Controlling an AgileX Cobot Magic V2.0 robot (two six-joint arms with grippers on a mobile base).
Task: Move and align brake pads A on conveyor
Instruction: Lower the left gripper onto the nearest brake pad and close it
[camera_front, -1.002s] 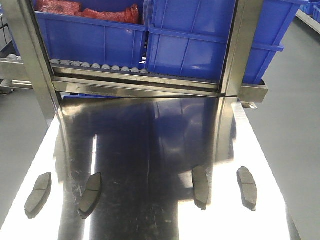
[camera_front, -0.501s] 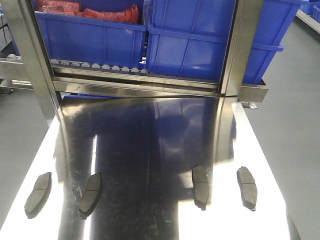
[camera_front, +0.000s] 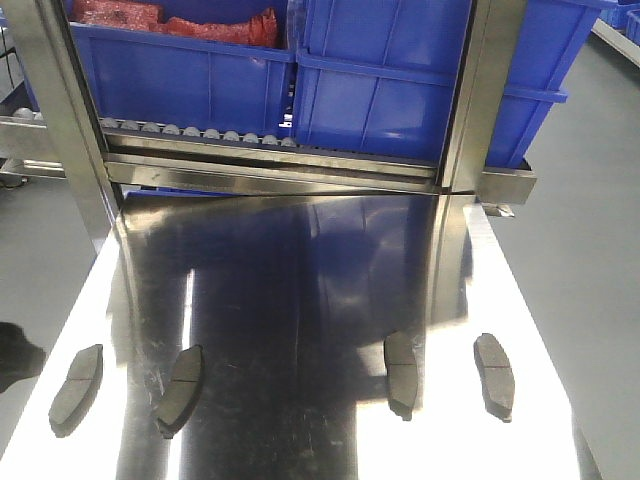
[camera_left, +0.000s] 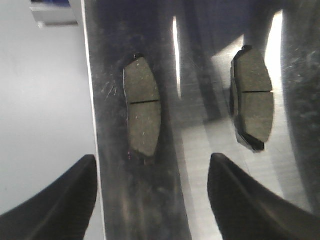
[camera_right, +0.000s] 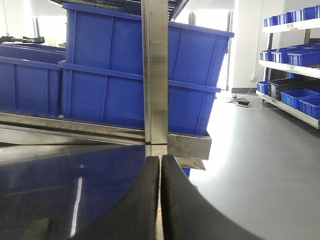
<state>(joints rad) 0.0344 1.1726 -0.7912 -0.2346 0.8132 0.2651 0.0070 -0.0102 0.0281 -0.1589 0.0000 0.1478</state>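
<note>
Several brake pads A lie in a row on the shiny steel tabletop (camera_front: 300, 280): far left (camera_front: 77, 384), left of centre (camera_front: 182, 386), right of centre (camera_front: 402, 371) and far right (camera_front: 495, 371). The conveyor is behind the table. My left gripper (camera_left: 152, 157) is open above the table's left edge. The far-left pad (camera_left: 143, 115) lies just ahead of the gap between its fingers, and the second pad (camera_left: 252, 102) lies to the right. My right gripper (camera_right: 160, 157) is shut with nothing in it, low over the table and pointing at a steel post (camera_right: 155, 75).
Blue bins (camera_front: 380, 90) sit on a roller rack (camera_front: 200, 135) behind the table, between steel posts (camera_front: 480, 100); one bin holds red items (camera_front: 170, 20). The table's left edge (camera_left: 92, 100) drops to grey floor. Shelves of blue bins (camera_right: 295, 55) stand far right.
A dark shape has come into the front view at its left edge, beside the far-left pad. The pads have not moved.
</note>
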